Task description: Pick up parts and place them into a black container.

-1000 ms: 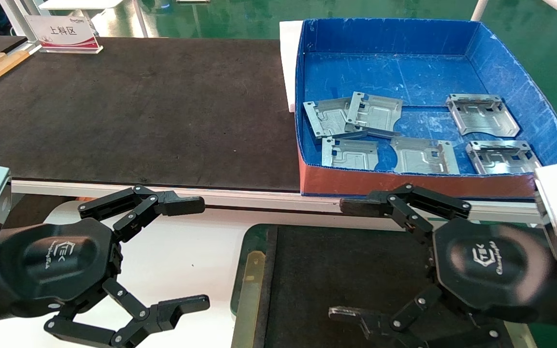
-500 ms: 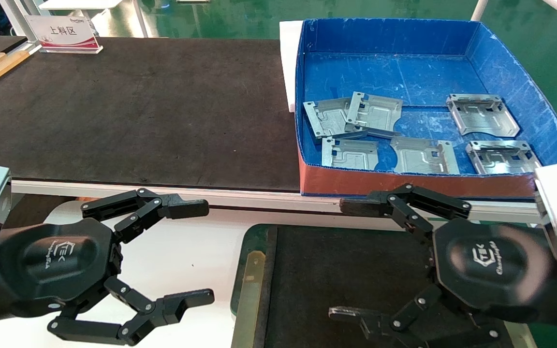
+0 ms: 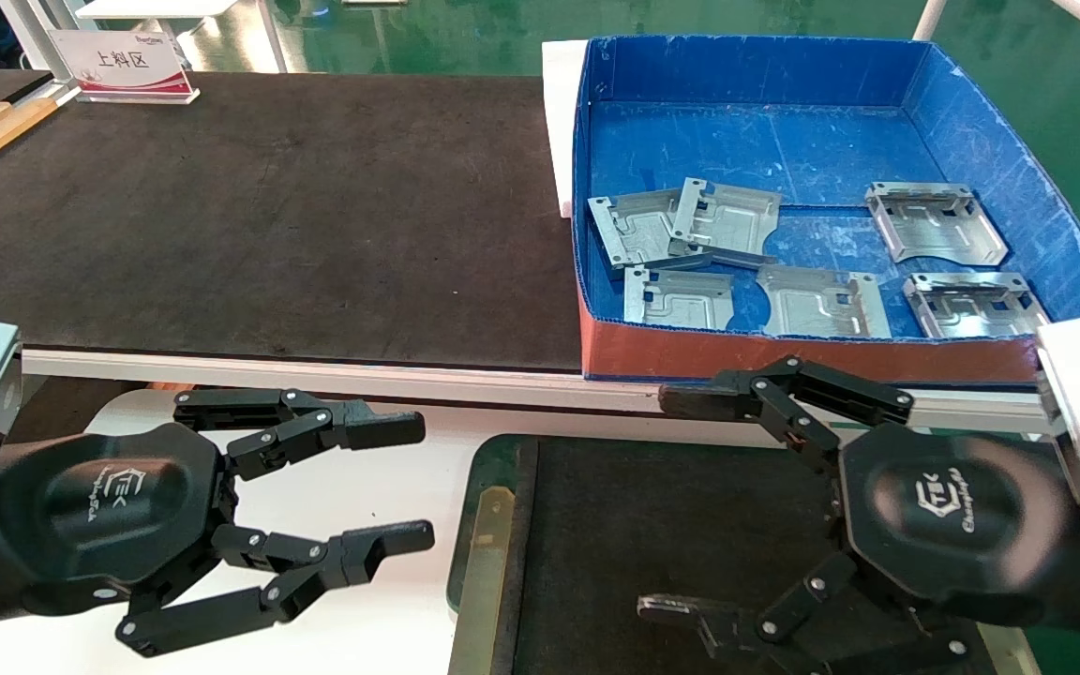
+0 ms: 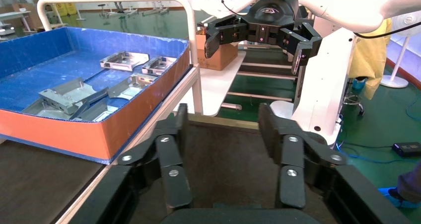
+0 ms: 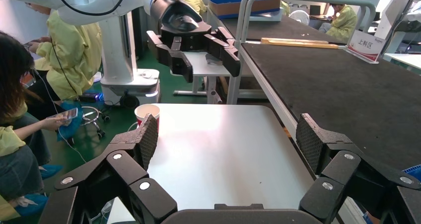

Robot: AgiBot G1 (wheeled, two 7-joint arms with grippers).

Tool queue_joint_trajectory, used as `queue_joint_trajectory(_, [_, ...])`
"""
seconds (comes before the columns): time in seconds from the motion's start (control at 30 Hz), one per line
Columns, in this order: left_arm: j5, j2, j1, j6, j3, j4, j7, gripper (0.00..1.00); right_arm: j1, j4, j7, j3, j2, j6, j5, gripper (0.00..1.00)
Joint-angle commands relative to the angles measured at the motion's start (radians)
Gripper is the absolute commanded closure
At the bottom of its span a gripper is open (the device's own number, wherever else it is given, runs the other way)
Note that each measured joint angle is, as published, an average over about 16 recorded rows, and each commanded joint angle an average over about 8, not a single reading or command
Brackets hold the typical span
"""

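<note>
Silver-grey parts (image 3: 726, 221) lie in the blue box (image 3: 962, 112) at your 1 o'clock, six by my count, though two at the left overlap and may hide an edge. The box sits on the wide black desk (image 3: 268, 206). The black container (image 3: 615, 525) is at your 6 o'clock, close in front of you, its floor bare where visible. Your left gripper (image 3: 399, 483) hovers at 8 o'clock over the white surface (image 3: 381, 487), beside the container's left rim, jaws partly apart and holding nothing. Your right gripper (image 3: 676, 506) hangs over the container at 5 o'clock, jaws spread wide and holding nothing. No part is held.
</note>
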Motion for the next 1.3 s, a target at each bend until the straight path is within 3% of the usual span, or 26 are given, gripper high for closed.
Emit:
queue_joint_trajectory(0.03, [0.000, 0.000, 0.000, 0.000, 0.000, 0.000, 0.000, 1.00, 0.000, 0.000, 0.000, 0.000, 0.000, 0.000, 0.000, 0.00])
queue_joint_trajectory(0.93, [0.000, 0.000, 0.000, 0.000, 0.000, 0.000, 0.000, 1.00, 0.000, 0.000, 0.000, 0.000, 0.000, 0.000, 0.000, 0.00])
queue_joint_trajectory(0.97, [0.000, 0.000, 0.000, 0.000, 0.000, 0.000, 0.000, 0.94, 0.000, 0.000, 0.000, 0.000, 0.000, 0.000, 0.000, 0.00])
queue_joint_trajectory(1.2, [0.000, 0.000, 0.000, 0.000, 0.000, 0.000, 0.000, 0.06, 0.000, 0.000, 0.000, 0.000, 0.000, 0.000, 0.000, 0.00])
queue_joint_trajectory(1.23, [0.000, 0.000, 0.000, 0.000, 0.000, 0.000, 0.000, 0.00, 0.000, 0.000, 0.000, 0.000, 0.000, 0.000, 0.000, 0.00])
queue_joint_trajectory(1.3, [0.000, 0.000, 0.000, 0.000, 0.000, 0.000, 0.000, 0.00, 0.000, 0.000, 0.000, 0.000, 0.000, 0.000, 0.000, 0.00])
